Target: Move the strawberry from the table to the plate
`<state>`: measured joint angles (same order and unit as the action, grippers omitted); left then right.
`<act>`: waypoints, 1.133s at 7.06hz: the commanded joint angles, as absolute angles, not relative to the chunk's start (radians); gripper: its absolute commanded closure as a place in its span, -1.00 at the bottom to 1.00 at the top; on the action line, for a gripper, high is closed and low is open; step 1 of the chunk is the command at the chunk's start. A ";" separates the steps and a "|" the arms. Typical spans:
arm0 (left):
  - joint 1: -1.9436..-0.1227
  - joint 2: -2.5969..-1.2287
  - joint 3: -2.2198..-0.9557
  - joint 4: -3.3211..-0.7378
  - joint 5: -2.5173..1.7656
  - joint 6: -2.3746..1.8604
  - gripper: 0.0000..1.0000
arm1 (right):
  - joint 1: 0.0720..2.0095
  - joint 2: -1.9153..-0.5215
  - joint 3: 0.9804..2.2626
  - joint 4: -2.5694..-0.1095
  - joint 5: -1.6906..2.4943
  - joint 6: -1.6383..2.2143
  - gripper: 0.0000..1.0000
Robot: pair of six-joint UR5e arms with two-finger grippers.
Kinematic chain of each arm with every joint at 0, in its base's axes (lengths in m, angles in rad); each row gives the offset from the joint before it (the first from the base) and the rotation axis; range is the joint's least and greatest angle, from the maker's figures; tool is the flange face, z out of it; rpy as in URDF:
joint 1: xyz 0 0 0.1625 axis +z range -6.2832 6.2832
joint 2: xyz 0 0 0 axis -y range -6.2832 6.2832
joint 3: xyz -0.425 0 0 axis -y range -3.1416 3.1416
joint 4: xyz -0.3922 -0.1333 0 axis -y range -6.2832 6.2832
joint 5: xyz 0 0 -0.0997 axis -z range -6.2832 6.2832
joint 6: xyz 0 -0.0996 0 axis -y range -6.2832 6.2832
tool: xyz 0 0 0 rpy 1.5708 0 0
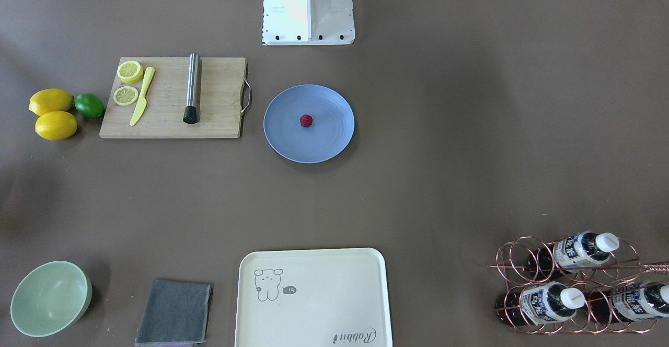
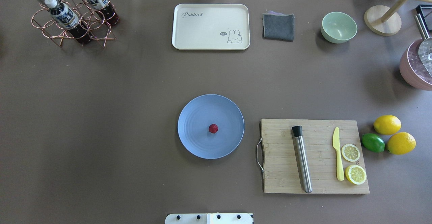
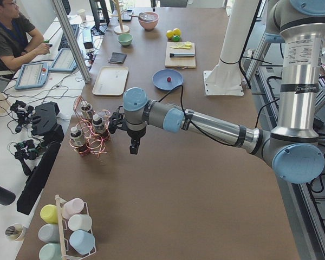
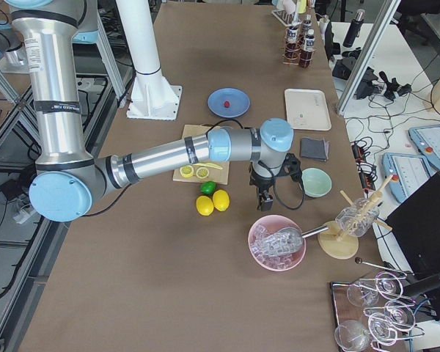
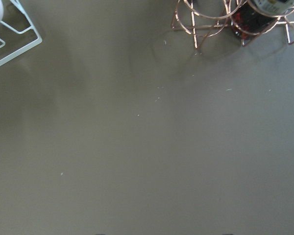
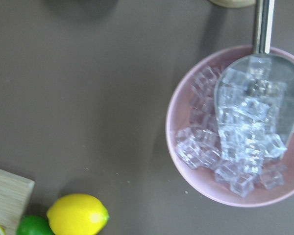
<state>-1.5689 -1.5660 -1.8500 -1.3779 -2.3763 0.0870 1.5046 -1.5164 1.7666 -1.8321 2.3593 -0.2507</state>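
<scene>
The small dark red strawberry (image 1: 306,120) (image 2: 213,128) lies near the middle of the round blue plate (image 1: 326,140) (image 2: 197,143), which sits on the brown table (image 2: 135,116) in front of the robot's base. Neither gripper is near it. My left gripper (image 3: 134,147) hangs over the table's left end beside the copper bottle rack (image 3: 89,135). Over the right end, my right gripper (image 4: 265,199) hangs between the lemons (image 4: 213,202) and the pink ice bowl (image 4: 277,242). Both show only in the side views; the left one is open, but I cannot tell whether the right one is open or shut.
A wooden cutting board (image 2: 315,156) with a steel muddler, yellow knife and lemon slices lies right of the plate. Two lemons and a lime (image 2: 373,142) sit beyond it. A cream tray (image 2: 211,26), grey cloth (image 2: 278,26) and green bowl (image 2: 338,27) line the far edge.
</scene>
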 commanded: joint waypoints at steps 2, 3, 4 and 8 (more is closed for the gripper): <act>-1.621 -1.520 -1.790 -1.405 -2.344 0.181 -0.95 | 1.591 -1.543 1.691 -1.845 2.348 -0.350 -1.00; -1.623 -1.510 -1.766 -1.449 -2.336 0.183 -0.95 | 1.594 -1.542 1.684 -1.845 2.339 -0.351 -1.00; -1.621 -1.490 -1.752 -1.480 -2.330 0.180 -0.96 | 1.594 -1.539 1.686 -1.844 2.336 -0.351 -1.00; -1.621 -1.486 -1.736 -1.482 -2.338 0.173 -0.96 | 1.594 -1.534 1.689 -1.842 2.335 -0.351 -1.00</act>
